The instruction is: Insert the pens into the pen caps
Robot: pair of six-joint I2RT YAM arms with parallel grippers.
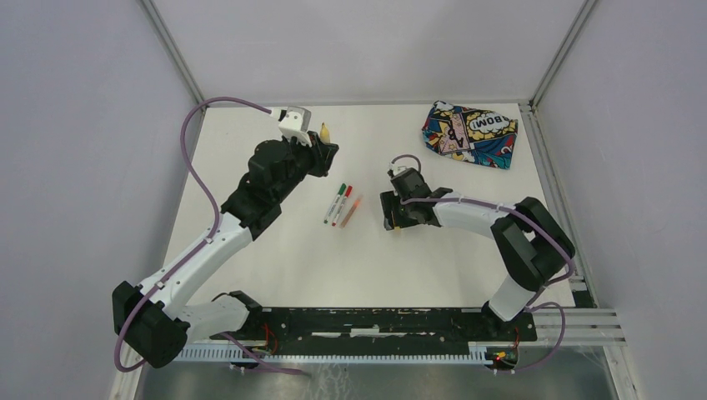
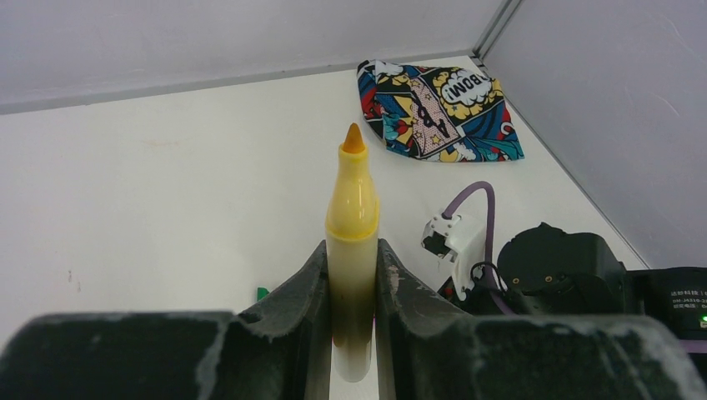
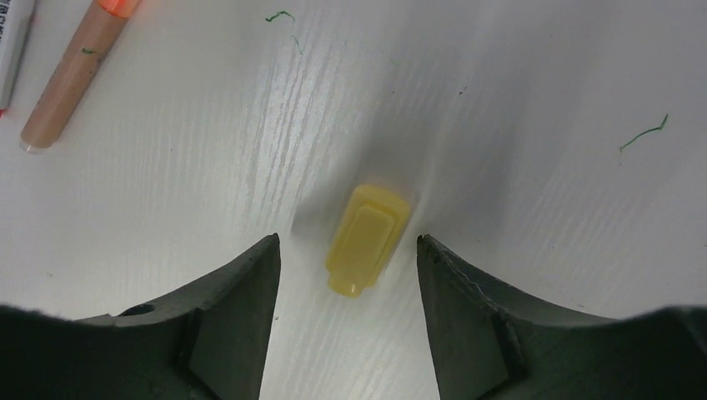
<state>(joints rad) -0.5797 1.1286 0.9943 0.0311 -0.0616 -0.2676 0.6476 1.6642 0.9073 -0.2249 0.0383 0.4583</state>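
1. Stretched forward from the near-left base, elbow bent: wrist of the left arm high above the table (image 1: 292, 267), well apart from it.
2. Clenched with the left gripper (image 2: 352, 258) on the barrel of the yellow pen (image 2: 352, 212), both fingers (image 2: 304, 287) pressed against its sides.
3. Gripped at mid-barrel, with the uncapped orange-tinted tip pointing out beyond the fingertips and the butt end showing behind them.
4. Folded inward from the near-right base: wrist of the right arm low over the table, pointing down at it.
5. Spread apart at the right gripper (image 3: 346, 246), grasping nothing, one finger (image 3: 242, 292) on either side of the yellow cap (image 3: 368, 237).
6. Lying flat on the table between those jaws, nearly against one finger and clear of the other; no contact seen.
7. Between the two grippers, on the table: the orange pen (image 3: 71, 79) just beside the two whitish pens (image 1: 336, 206), all roughly parallel.
8. Far beyond the right gripper, at the table's back corner: a comic-print pouch (image 1: 468, 133).
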